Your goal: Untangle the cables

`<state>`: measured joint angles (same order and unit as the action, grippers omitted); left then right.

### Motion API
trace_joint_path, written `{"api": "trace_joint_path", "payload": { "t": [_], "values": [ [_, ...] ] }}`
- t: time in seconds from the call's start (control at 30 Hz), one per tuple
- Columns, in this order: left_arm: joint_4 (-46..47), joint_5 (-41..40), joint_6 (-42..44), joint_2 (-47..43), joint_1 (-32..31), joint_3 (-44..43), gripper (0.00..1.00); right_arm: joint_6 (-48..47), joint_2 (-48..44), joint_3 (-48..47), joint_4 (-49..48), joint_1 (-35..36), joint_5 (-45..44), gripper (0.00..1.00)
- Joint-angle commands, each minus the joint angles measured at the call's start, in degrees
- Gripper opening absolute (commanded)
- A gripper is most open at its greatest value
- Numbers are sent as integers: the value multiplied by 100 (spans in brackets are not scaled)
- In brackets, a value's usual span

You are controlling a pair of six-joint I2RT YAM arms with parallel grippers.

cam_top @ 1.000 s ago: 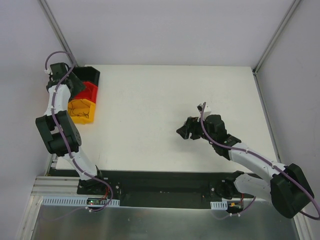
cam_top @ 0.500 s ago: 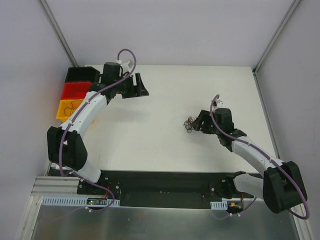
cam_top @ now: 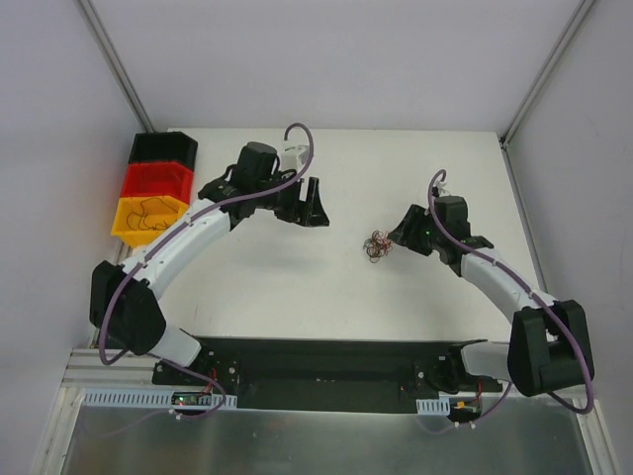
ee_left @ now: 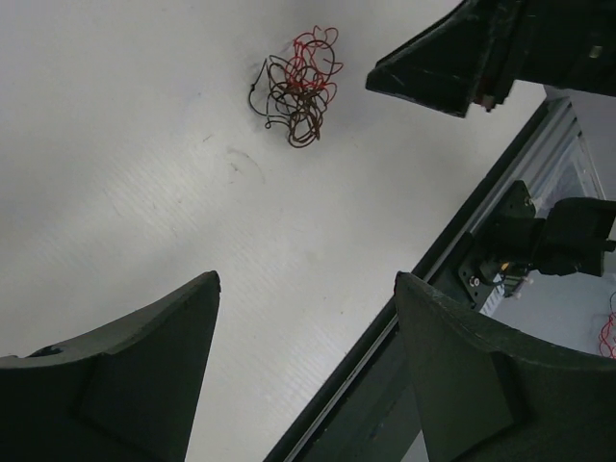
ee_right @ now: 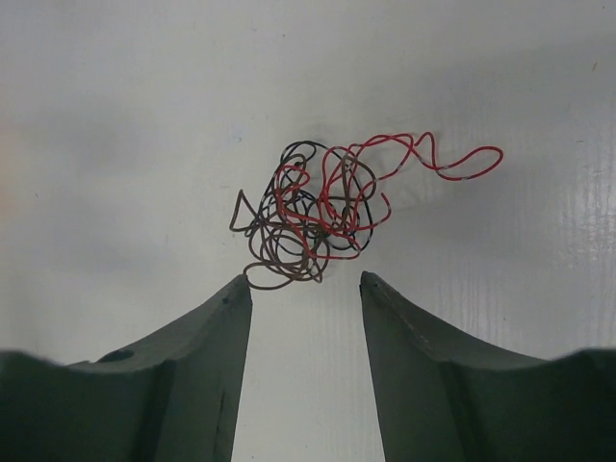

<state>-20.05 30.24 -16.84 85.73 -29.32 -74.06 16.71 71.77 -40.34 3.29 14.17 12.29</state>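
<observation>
Right gripper (ee_right: 304,281), if it bites the whole bundle of thin red, brown and black wire cables (ee_right: 313,217), would likely pinch several strands together and tighten the knot. Its jaws stand moderately spread and empty, tips just beside the tangle on the white table (cam_top: 297,282), perhaps brushing a brown loop. Left gripper (ee_left: 306,281) hovers released, well apart.
</observation>
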Motion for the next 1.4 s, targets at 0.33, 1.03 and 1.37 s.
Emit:
{"api": "trace_joint_path", "payload": {
  "t": [0.33, 1.03, 1.37],
  "values": [
    [133, 325, 14, -672, -205, 6, 72, -396, 1374, -1011, 75, -117, -210, 29],
    [379, 913, -179, -145, -416, 67, 72, -256, -196, -844, 531, 68, 1081, 0],
    [379, 739, -64, 198, -1118, -82, 85, 359, -1665, -660, 392, 200, 2040, 0]
  ]
}}
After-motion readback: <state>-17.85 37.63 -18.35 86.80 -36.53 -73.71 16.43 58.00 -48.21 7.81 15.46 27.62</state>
